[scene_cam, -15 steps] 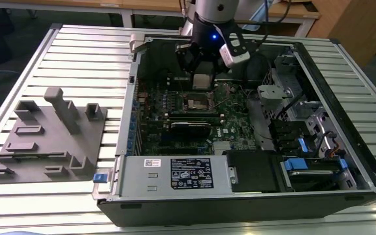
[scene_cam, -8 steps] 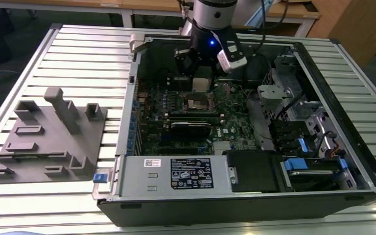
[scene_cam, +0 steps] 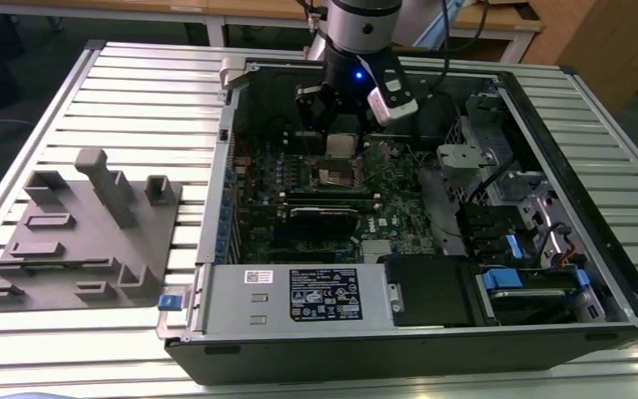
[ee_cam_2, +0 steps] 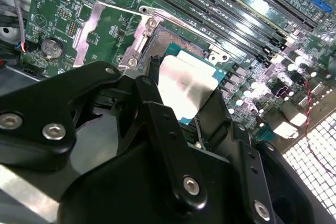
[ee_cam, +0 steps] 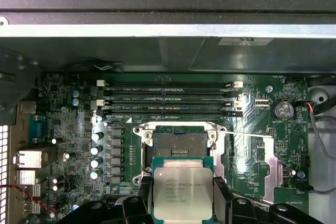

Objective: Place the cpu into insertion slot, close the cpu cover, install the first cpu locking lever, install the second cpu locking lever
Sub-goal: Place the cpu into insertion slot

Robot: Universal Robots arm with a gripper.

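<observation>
This looks like a robotics lab or test workshop: a worktable (scene_cam: 130, 91) built of slotted aluminium rails carries an open computer case (scene_cam: 408, 362) with its side panel off and the green motherboard (scene_cam: 397, 212) laid bare. A robot arm (scene_cam: 361, 25) reaches down into the case, its gripper (scene_cam: 344, 137) over the board. Beside the case, towards the exterior view's left, sits a grey moulded fixture block (scene_cam: 80, 241) with posts and recesses, not home or shop furnishing, and plain wooden desks (scene_cam: 263, 8) stand behind the table.
</observation>
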